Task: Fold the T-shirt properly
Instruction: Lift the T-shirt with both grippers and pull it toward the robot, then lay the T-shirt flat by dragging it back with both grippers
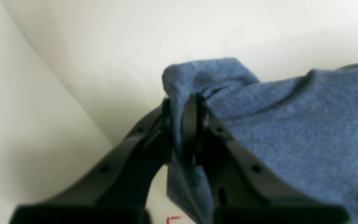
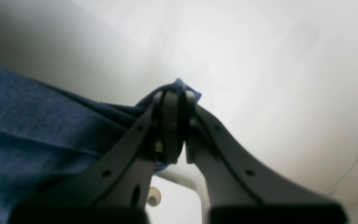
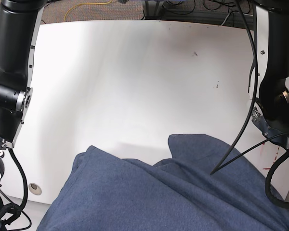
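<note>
The T-shirt [image 3: 149,197] is dark blue heathered cloth, bunched and raised across the bottom of the base view. In the left wrist view my left gripper [image 1: 182,113] is shut on a folded corner of the T-shirt [image 1: 291,124], which spreads away to the right. In the right wrist view my right gripper [image 2: 174,104] is pinched shut on an edge of the T-shirt [image 2: 26,130], with a small tip of cloth poking past the fingertips. Neither gripper shows in the base view; only the arms at the left [image 3: 12,72] and right [image 3: 277,86] edges do.
The white table [image 3: 135,82] stretches behind the shirt. A small round grommet [image 3: 35,188] sits near its front left. Black cables [image 3: 241,130] hang by the arm on the right of the base view, and more cables lie beyond the far edge.
</note>
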Motion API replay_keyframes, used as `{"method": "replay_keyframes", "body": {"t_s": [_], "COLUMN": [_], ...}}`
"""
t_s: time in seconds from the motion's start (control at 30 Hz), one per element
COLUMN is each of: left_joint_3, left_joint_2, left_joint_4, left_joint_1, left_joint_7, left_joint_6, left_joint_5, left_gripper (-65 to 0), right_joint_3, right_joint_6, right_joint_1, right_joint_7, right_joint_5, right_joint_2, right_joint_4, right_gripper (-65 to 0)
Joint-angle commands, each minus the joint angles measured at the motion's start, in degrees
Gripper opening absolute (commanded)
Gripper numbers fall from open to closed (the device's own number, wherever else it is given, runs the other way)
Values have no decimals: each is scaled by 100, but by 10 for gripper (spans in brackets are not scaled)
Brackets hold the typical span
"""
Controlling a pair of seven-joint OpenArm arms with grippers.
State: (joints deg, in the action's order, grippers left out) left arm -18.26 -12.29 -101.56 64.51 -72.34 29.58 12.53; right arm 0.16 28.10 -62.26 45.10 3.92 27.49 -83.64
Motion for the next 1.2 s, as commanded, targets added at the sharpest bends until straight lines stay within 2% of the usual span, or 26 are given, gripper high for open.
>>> {"method": "replay_keyframes", "body": {"t_s": [0.0, 0.23, 0.33, 0.47, 0.57, 0.7, 0.9, 1.17], "left_joint_3": [2, 2, -7, -24, -104, -394, -684, -939], "left_joint_2": [-50, -58, -67, -67, -76, -76, -76, -58], "left_joint_4": [-20, -46, -55, -319, -521, -706, -899, -1075], "left_joint_1": [243, -319, -662, -1181, -1655, -2429, -3335, -4302], "left_joint_7": [223, 223, 223, 223, 223, 214, 126, -138], "left_joint_6": [-9, 17, 17, 26, 26, 316, 580, 861], "left_joint_5": [-80, -62, -62, -53, -53, -18, -10, -10], "left_gripper": [-650, -650, -650, -650, -650, -650, -650, -650], "right_joint_3": [14, 41, 102, 665, 946, 1228, 1553, 1799], "right_joint_6": [-124, -124, -124, -124, -124, -124, -124, -124], "right_joint_1": [-187, 525, 1087, 2046, 2608, 3540, 4560, 5492], "right_joint_7": [-84, 22, 57, 74, 74, 74, 74, 48], "right_joint_5": [-115, -124, -124, -124, -115, -115, -115, -124], "right_joint_2": [113, 201, 236, 166, 25, -195, -564, -942], "right_joint_4": [-107, -608, -951, -1443, -1680, -2111, -2533, -2823], "right_gripper": [-615, -615, -615, -615, -615, -615, -615, -615]}}
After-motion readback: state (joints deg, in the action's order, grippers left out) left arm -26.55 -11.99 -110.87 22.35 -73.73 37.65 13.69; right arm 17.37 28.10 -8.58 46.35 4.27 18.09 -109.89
